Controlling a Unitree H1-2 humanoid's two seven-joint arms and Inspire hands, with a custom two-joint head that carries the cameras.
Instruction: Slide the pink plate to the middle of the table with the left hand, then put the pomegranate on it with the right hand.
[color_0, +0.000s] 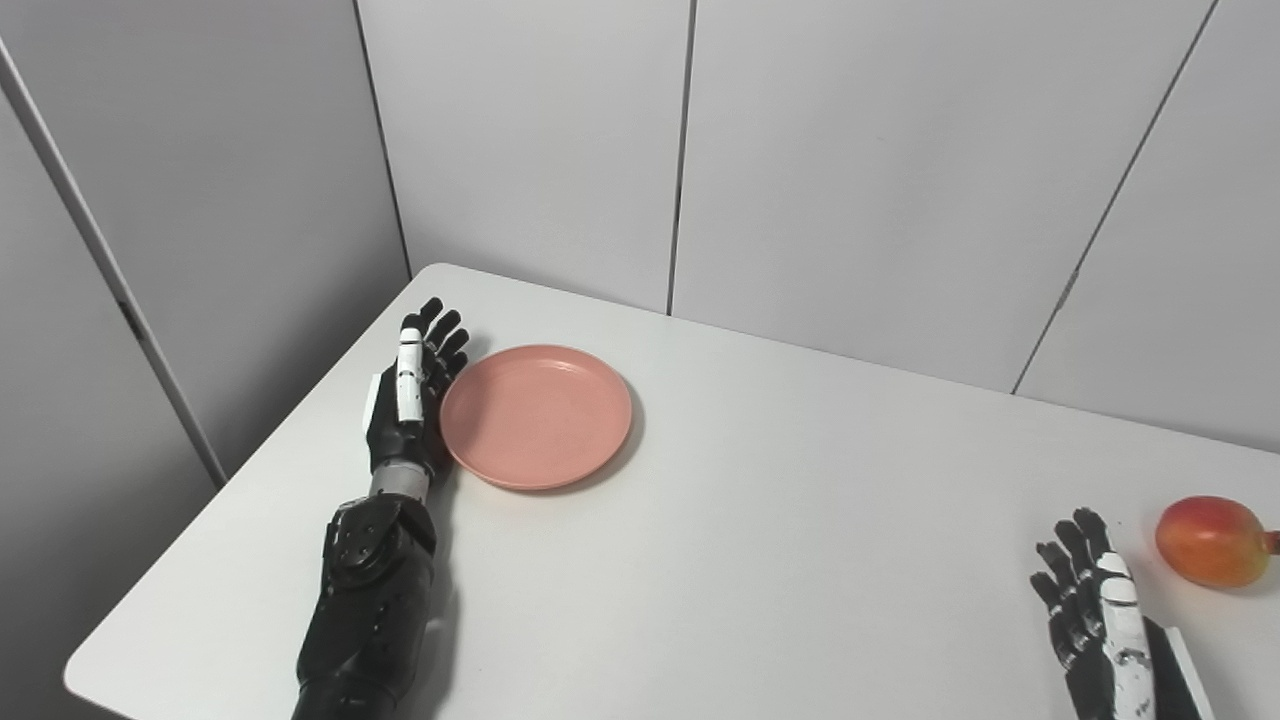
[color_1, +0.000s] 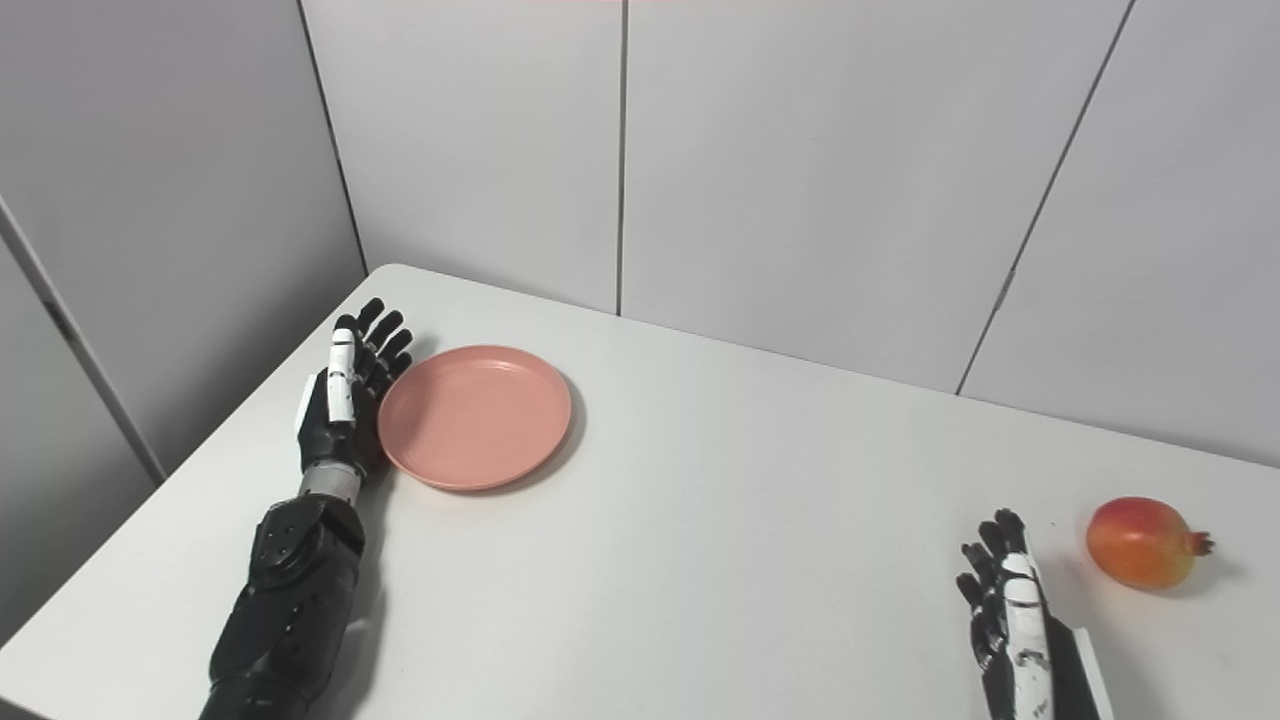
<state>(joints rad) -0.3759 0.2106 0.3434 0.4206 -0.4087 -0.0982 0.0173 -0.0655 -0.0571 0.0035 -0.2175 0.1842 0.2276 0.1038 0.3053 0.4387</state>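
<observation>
A round pink plate (color_0: 536, 415) lies flat on the white table (color_0: 760, 560), toward its far left. My left hand (color_0: 412, 385) stands on edge right against the plate's left rim, fingers straight and open, holding nothing. A red-orange pomegranate (color_1: 1142, 542) rests near the table's right side. Just left of the fruit and a little nearer to me, my right hand (color_1: 1010, 620) is open with fingers pointing away, a small gap from the pomegranate.
Grey wall panels (color_0: 850, 150) close off the far and left sides of the table. The table's left edge (color_0: 250, 480) runs close beside my left arm. Bare tabletop stretches between the plate and the pomegranate.
</observation>
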